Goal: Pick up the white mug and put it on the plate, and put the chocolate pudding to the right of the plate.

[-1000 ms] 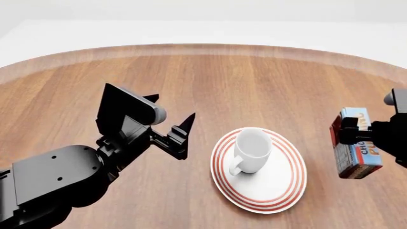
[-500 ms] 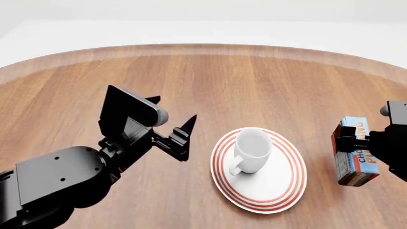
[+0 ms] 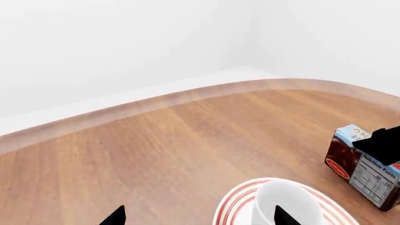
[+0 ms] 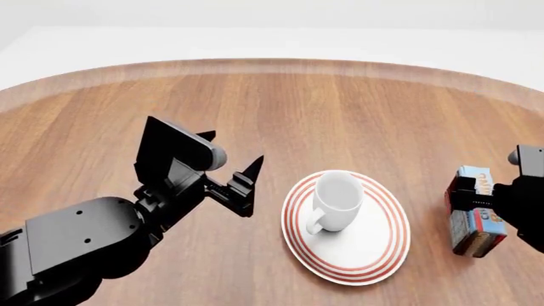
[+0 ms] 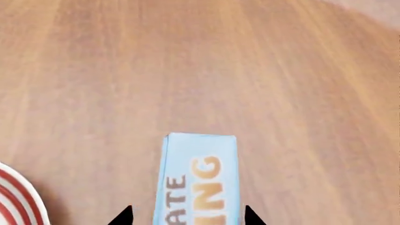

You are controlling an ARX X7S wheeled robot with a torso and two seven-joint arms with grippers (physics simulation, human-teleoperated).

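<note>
Mug (image 4: 337, 201) sits on plate (image 4: 374, 255). Right pincer (image 4: 483, 191) clamps pudding carton (image 4: 476, 223) by its long sides, right of plate, over table (image 4: 340, 108); light, crushable cardboard probably. Left pincer (image 4: 231, 167) gapes empty.

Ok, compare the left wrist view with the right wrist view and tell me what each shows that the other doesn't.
Only the left wrist view shows the white mug standing on the plate, the table's far rim, the white wall, and the chocolate pudding's brown side with its nutrition label. Only the right wrist view shows readable orange lettering on the carton's light blue top, between the right gripper fingertips. Both show the carton, part of the red-ringed plate, and the wooden table.
</note>
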